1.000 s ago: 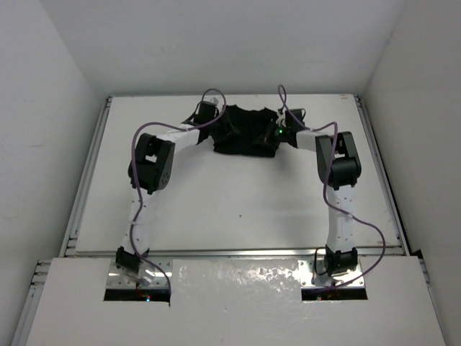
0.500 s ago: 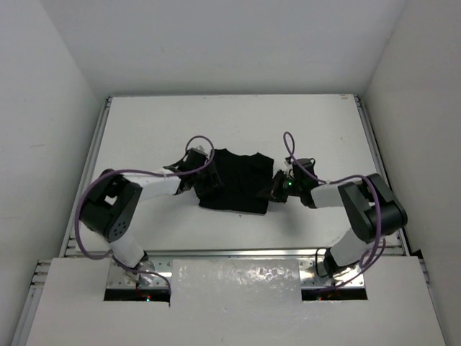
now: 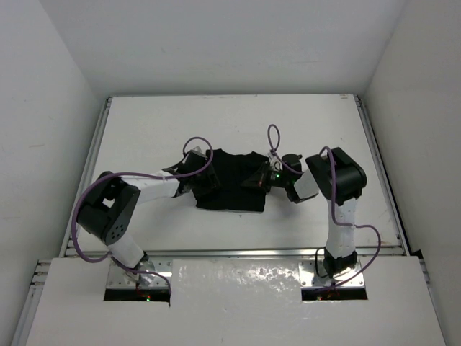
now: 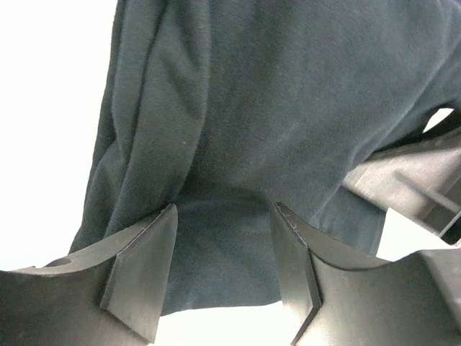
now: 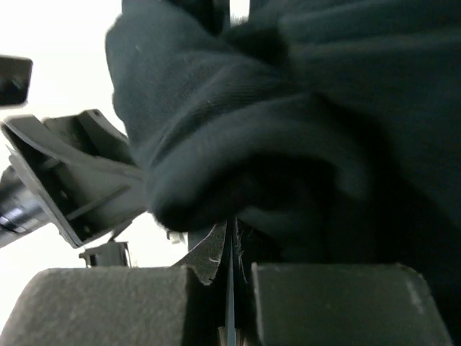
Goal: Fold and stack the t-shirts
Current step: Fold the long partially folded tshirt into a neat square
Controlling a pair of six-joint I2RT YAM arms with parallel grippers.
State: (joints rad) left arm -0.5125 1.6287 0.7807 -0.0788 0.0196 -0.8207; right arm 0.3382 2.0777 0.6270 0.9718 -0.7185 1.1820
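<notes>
The black t-shirt point(image 3: 229, 189) lies bunched on the white table point(image 3: 238, 122) between my two arms. My left gripper point(image 3: 196, 182) is at its left edge. In the left wrist view the left gripper point(image 4: 225, 210) is open, its fingers astride the cloth point(image 4: 274, 108), which lies creased beneath them. My right gripper point(image 3: 261, 180) reaches over the shirt's right part. In the right wrist view the right gripper point(image 5: 232, 234) is shut on a thick fold of the shirt point(image 5: 288, 108), which rolls over the jaws.
The table has raised rails on its left point(image 3: 90, 173) and right point(image 3: 382, 173) sides and white walls around it. Purple cables point(image 3: 198, 144) loop above both wrists. Each gripper shows in the other's wrist view, close together over the shirt.
Both arms dragged the shirt from the far side toward the table's middle. Since half a second ago the right gripper has moved left over the shirt, whose right side has hardly moved.
</notes>
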